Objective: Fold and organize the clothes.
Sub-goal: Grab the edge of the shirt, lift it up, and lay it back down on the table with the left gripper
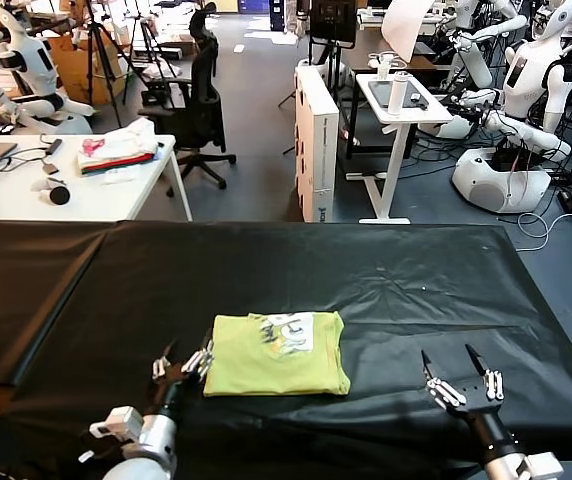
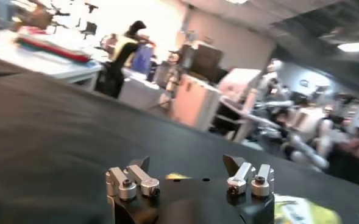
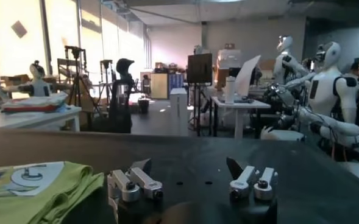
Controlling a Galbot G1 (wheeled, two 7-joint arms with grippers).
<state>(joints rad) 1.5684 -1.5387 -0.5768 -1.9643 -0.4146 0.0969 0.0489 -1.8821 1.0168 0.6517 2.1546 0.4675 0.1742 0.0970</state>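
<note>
In the head view, a lime-green T-shirt (image 1: 278, 354) is seen folded into a compact rectangle on a black table cover (image 1: 416, 290), white graphic up. The left gripper (image 1: 180, 362) sits at its nine o'clock edge, fingers spread, holding nothing; the right gripper (image 1: 458, 372), also spread and empty, waits well apart at three o'clock. In the left wrist view, only a sliver of shirt (image 2: 301, 211) is shown beside the open gripper (image 2: 188, 178), so a grab there might catch just the top layer and undo the fold. In the right wrist view, the stacked edges (image 3: 36, 192) lie loose beside the gripper (image 3: 191, 178); dragging could shift them.
</note>
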